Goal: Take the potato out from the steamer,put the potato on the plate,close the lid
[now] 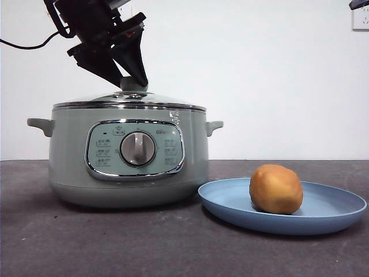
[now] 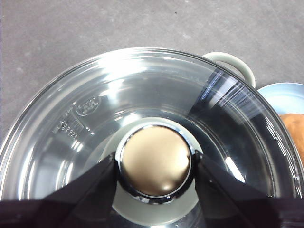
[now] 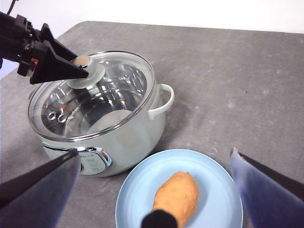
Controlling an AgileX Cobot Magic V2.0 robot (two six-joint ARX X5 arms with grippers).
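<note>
On the dark surface (image 1: 115,242), the lid (image 1: 130,101) is seated on the steamer (image 1: 127,156), its knob grasped by the left end effector (image 1: 131,81); the potato (image 1: 275,188) is rested on the plate (image 1: 334,213); the right end effector (image 3: 156,190) is held released above.

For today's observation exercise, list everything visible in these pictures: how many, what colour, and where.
Large round sage-green electric steamer pot: one, pale green with chrome panel, on the table beside the plate.
Round clear glass lid: one, chrome-rimmed with pale green knob, seated on the steamer.
Wide shallow light-blue plate: one, matte blue, next to the steamer.
Rounded golden-brown potato: one, lying on the plate.
Dark grey table: one, under everything.
White wall socket: one, on the wall.
Left gripper: black, jaws either side of the lid's knob.
Right gripper: black, open, above the plate.
</note>
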